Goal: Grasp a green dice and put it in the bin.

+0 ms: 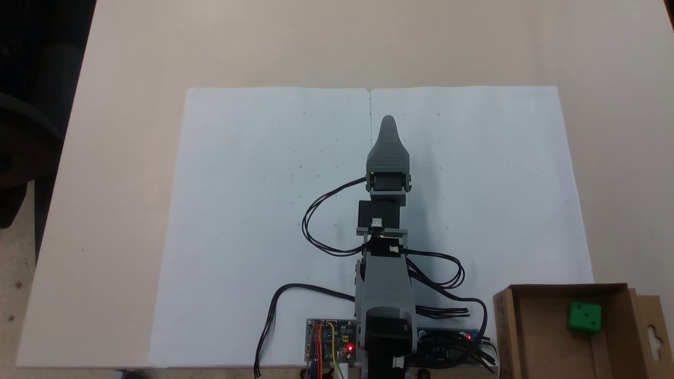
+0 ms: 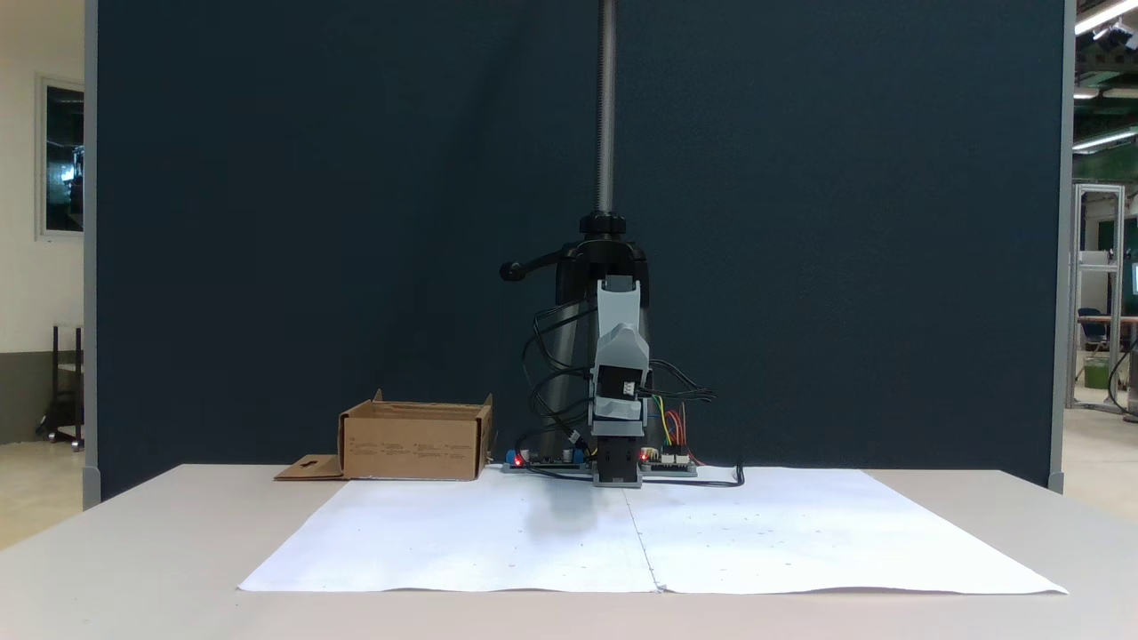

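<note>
The green dice (image 1: 584, 317) lies inside the bin (image 1: 506, 331), a brown cardboard box at the lower right corner of a fixed view, with its flap (image 1: 653, 332) lying open to the right. In another fixed view the bin (image 2: 413, 442) stands left of the arm's base, and its walls hide the dice. My gripper (image 1: 388, 125) hovers over the middle of the white paper, far from the bin, pointing away from the base. From above I see a single tapered jaw, and the front shot of the gripper (image 2: 620, 348) shows no clear gap. Nothing is held.
A large white paper sheet (image 1: 253, 221) covers the beige table (image 1: 116, 158). Black cables (image 1: 316, 221) loop beside the arm. Circuit boards with red lights (image 1: 331, 342) sit by the base at the table's edge. A dark blue partition (image 2: 267, 222) stands behind.
</note>
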You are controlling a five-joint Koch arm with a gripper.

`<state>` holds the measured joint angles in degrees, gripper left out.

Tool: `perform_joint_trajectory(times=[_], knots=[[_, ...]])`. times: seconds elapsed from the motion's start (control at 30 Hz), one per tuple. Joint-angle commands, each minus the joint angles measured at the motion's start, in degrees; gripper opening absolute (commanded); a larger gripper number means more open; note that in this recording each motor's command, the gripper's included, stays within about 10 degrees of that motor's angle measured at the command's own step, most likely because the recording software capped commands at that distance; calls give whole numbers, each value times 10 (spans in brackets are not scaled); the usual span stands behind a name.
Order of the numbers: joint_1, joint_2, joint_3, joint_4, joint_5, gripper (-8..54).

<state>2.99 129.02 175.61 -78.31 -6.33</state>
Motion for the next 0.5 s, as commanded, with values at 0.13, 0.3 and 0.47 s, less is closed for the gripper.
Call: perform_joint_trajectory(times=[0.13, 0.3, 0.47], knots=[[0, 68, 37, -60, 13, 450], [5, 66, 37, -58, 14, 447], [2, 66, 37, -57, 15, 448]])
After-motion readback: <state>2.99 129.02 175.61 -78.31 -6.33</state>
